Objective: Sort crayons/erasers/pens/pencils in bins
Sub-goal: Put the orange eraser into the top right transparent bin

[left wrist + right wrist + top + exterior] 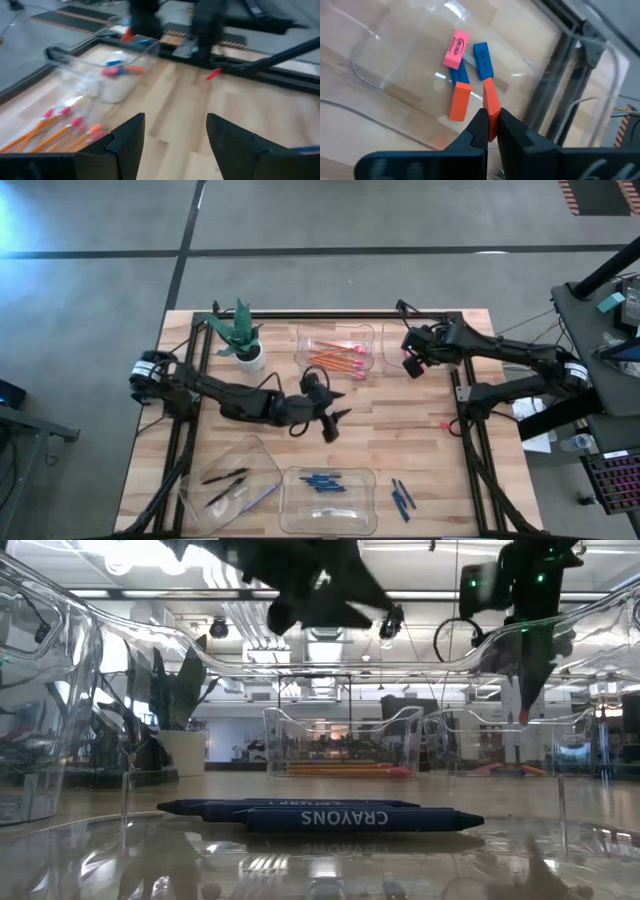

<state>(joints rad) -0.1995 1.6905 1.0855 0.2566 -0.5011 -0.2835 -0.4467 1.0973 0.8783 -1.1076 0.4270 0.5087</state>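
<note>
An orange eraser (491, 107) is being held between the closed fingers of the right gripper (491, 131), directly above the far-right bin (396, 343) where pink, blue and orange erasers (456, 49) are already lying. The release is best made low and centred, away from the bin wall, so the block is not bounced out. The left gripper (175, 135) is being carried over mid-desk (400, 430), fingers wide apart and empty. One small red piece (444, 424) and three crayons (402, 495) are still lying loose.
</note>
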